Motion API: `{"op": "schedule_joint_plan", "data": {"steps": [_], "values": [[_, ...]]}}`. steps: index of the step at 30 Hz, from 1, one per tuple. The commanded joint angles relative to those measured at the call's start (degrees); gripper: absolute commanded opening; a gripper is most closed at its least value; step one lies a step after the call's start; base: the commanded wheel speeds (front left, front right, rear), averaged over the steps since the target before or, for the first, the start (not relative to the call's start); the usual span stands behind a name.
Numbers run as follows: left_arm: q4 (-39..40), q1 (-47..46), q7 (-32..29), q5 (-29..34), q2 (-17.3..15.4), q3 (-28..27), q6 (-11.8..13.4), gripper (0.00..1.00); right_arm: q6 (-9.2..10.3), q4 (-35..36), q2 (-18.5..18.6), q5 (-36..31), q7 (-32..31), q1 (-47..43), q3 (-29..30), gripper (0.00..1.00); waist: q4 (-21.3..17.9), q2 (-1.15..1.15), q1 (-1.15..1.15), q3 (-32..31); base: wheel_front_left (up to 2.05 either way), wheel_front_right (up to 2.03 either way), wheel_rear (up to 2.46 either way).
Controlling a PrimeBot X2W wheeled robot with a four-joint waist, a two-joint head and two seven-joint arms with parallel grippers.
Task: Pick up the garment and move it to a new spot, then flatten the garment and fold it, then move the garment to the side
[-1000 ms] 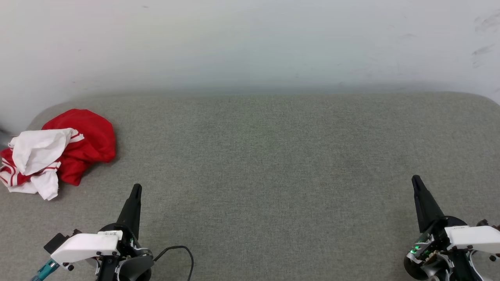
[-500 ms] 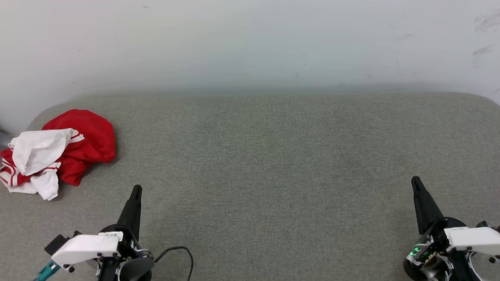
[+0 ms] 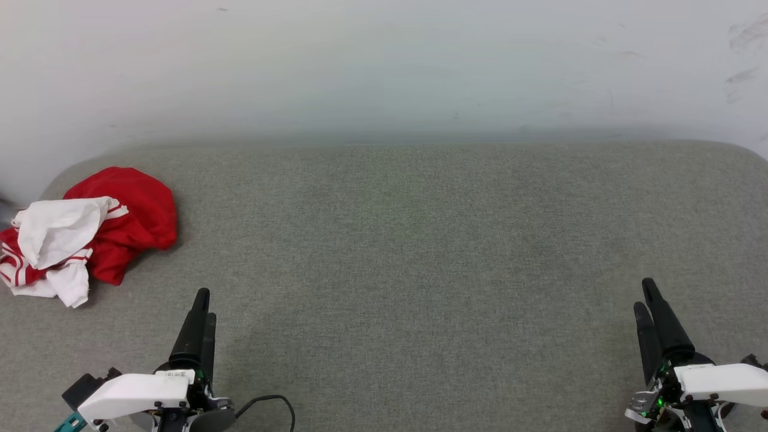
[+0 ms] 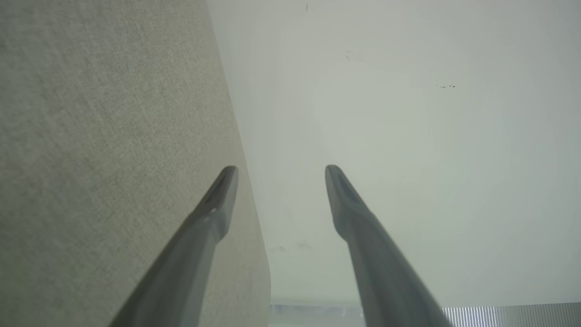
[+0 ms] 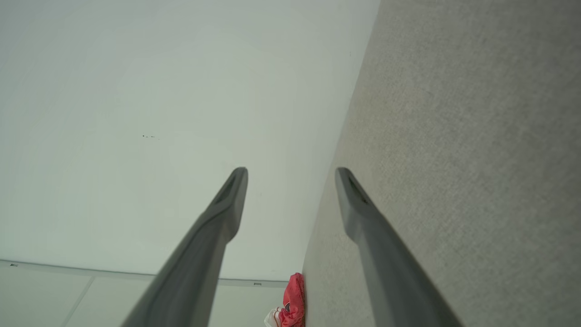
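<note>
Both pairs of fingers have sprung apart since a second ago, when each pair stood pressed into a single dark point. Both have also drawn a little lower in the head view, while the garment (image 3: 129, 219) lies where it lay. It sits crumpled in a heap, red cloth bunched behind and white sleeves with red-striped trim piled in front. It is well up and to the left of the left fingers (image 3: 191, 333) and not touching them, at the far left end of the grey fabric worktop (image 3: 420, 258) near the pale wall (image 3: 384, 66).

The left fingers are released and grasp nothing. In the left wrist view these fingers (image 4: 206, 229) show a wide gap between the two tips, with worktop behind one and wall behind the other. A black cable (image 3: 282, 401) loops just to the right of their base.

Grey worktop stretches from there to the right fingers (image 3: 666, 327), which are well apart from the left pair and far from the garment. They too are released and hold nothing. In the right wrist view the right fingers (image 5: 363, 218) stand wide, and a small patch of the garment (image 5: 294, 295) shows low between them, far beyond the tips, where worktop meets wall.
</note>
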State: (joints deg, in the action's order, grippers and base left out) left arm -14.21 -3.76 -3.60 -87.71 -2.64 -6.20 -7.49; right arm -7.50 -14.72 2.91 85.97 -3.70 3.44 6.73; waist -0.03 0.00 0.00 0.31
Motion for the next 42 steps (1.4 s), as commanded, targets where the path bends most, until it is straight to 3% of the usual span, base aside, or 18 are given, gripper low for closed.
{"op": "schedule_joint_plan", "data": {"steps": [1, 6, 15, 25, 42], "values": [[1.5, -0.9, 0.5, 1.8, -0.1, -0.5, 0.0, 1.00, 0.00, 1.7, 0.1, -2.2, 0.6, 0.6, 0.1, 1.00, 0.0, 0.00, 0.00, 0.0, 0.00, 0.00, 0.00], [3.5, -1.1, 1.9, 7.9, -0.1, -1.1, 1.2, 1.00, 0.00, 3.9, 0.1, -8.4, 1.9, 0.2, 0.4, 1.00, 0.0, 0.00, 0.00, 0.1, 0.00, 0.00, 0.00], [7.6, -0.5, 4.0, 20.8, -0.2, 0.7, 5.7, 1.00, 0.00, 8.6, 0.0, -22.1, 4.1, -0.1, 0.7, 1.00, 0.1, 0.00, 0.00, 0.2, 0.00, 0.00, 0.00], [9.6, 0.1, 6.2, 32.6, -0.2, 2.8, 8.0, 1.00, 0.01, 12.2, 0.0, -36.4, 6.3, -1.3, -1.8, 1.00, 0.0, 0.00, 0.00, 0.2, 0.00, 0.00, 0.00], [10.5, 1.0, 9.5, 48.9, -1.0, 6.8, 11.6, 1.00, 0.00, 11.7, 0.0, -50.5, 9.6, -3.0, -3.1, 1.00, 0.1, 0.00, 0.00, 0.3, 0.00, 0.00, 0.00]]}}
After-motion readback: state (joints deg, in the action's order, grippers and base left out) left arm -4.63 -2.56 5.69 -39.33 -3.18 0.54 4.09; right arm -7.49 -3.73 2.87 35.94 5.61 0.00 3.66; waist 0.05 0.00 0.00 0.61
